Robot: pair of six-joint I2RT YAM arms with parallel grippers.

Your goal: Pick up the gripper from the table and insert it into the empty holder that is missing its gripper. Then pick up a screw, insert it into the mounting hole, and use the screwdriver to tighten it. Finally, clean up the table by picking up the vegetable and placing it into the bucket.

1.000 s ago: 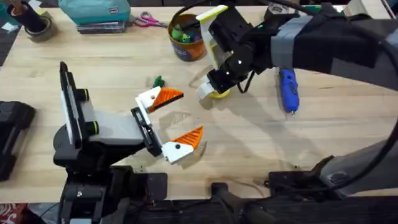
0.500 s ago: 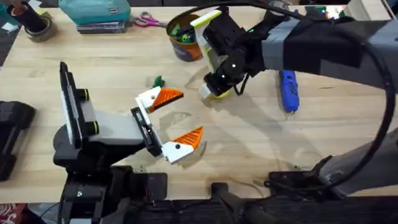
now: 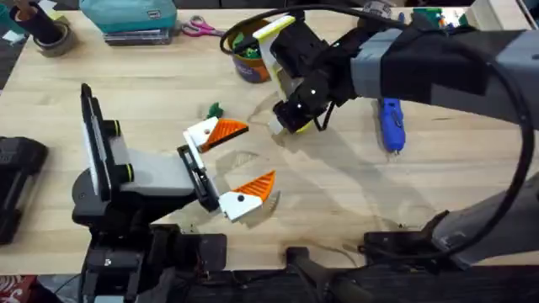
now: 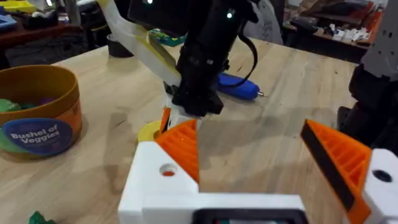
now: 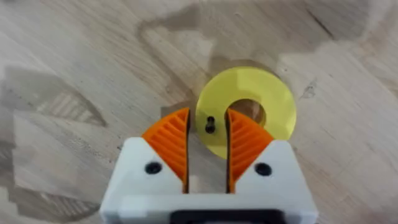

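Note:
My left gripper point(image 3: 258, 153) is held open above the table, with an orange wedge on both white fingers. Its far finger is the holder point(image 3: 202, 133) with the gripper point(image 3: 227, 130) seated in it, and the mounting hole point(image 4: 168, 169) shows orange. My right gripper point(image 5: 208, 118) hovers low over a yellow disc point(image 5: 273, 93). Its pads are narrowly apart with a small black screw point(image 5: 210, 124) between the tips, not touching either pad. The blue screwdriver point(image 3: 390, 122) lies right of it. The vegetable point(image 3: 214, 110) lies beyond the holder. The bucket point(image 3: 253, 52) stands at the back.
Scissors point(image 3: 200, 28), a teal box point(image 3: 130, 17) and a tape roll point(image 3: 50, 38) line the far edge. A black device point(image 3: 17, 185) sits at the left edge. Bare wood lies between the left gripper and the screwdriver.
My right gripper has shifted slightly left and down over the yellow disc, which it now covers in the overhead view. The left arm has not moved.

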